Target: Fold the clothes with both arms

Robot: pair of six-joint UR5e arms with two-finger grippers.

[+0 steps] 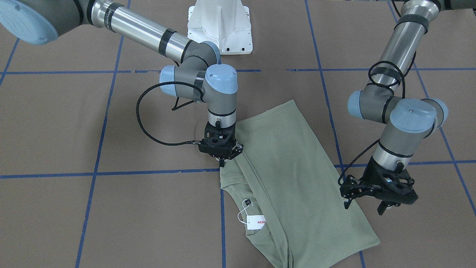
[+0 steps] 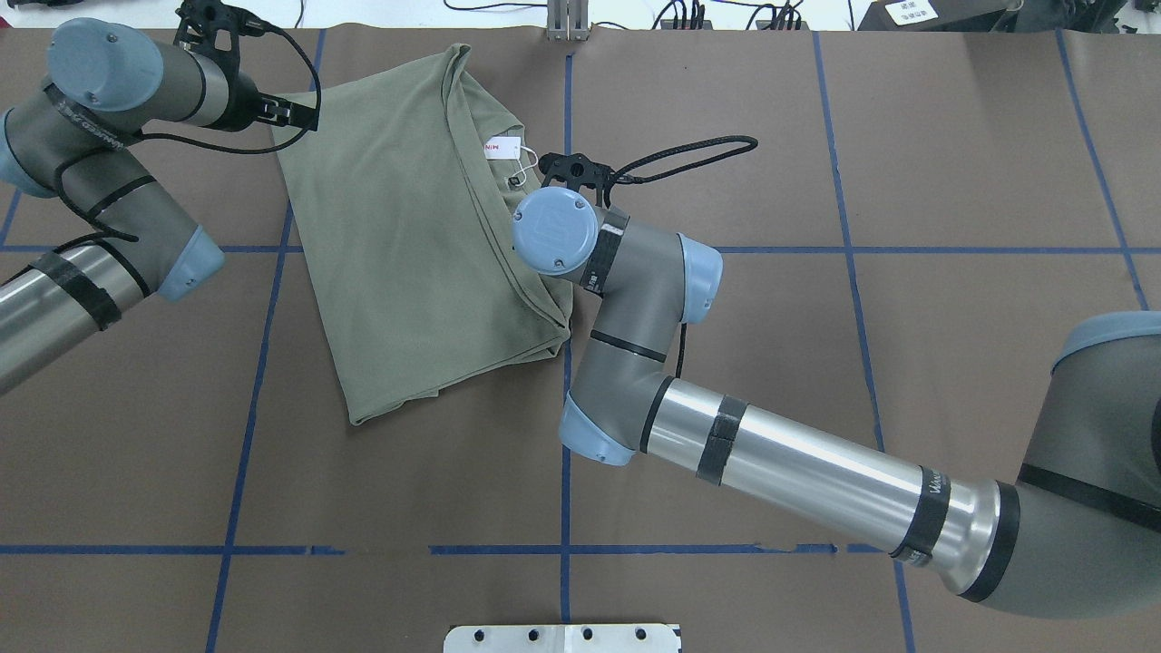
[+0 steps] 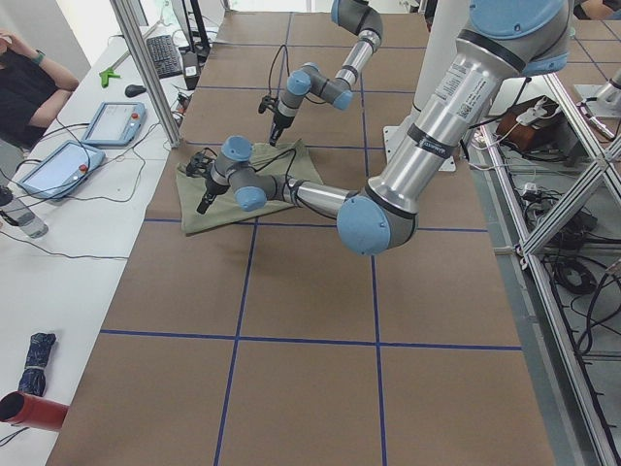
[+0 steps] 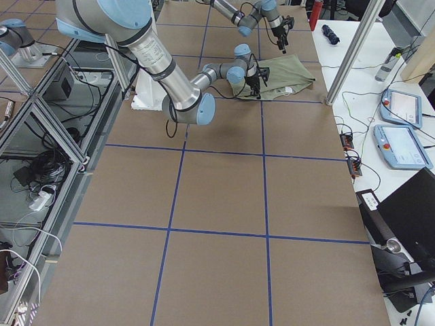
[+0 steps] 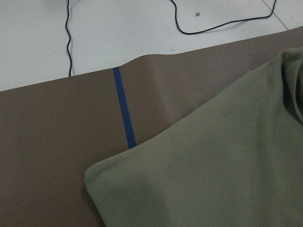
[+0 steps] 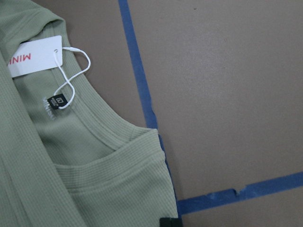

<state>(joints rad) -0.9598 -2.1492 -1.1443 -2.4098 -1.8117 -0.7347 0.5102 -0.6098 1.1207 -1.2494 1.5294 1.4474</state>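
Observation:
The pale olive-green shirt lies folded lengthwise on the brown table, toward its far left in the overhead view. Its collar and white hang tag face up. My right gripper is low at the shirt's shoulder edge beside the collar. Its fingers are together on the cloth edge, and a dark fingertip shows there. My left gripper is open and empty, just above the shirt's opposite long edge near its far corner. The left wrist view shows that shirt corner.
The white pedestal base stands at the robot's side of the table. Blue tape lines cross the brown surface. Beyond the table's far edge is a white bench with cables and tablets, and a person sits there.

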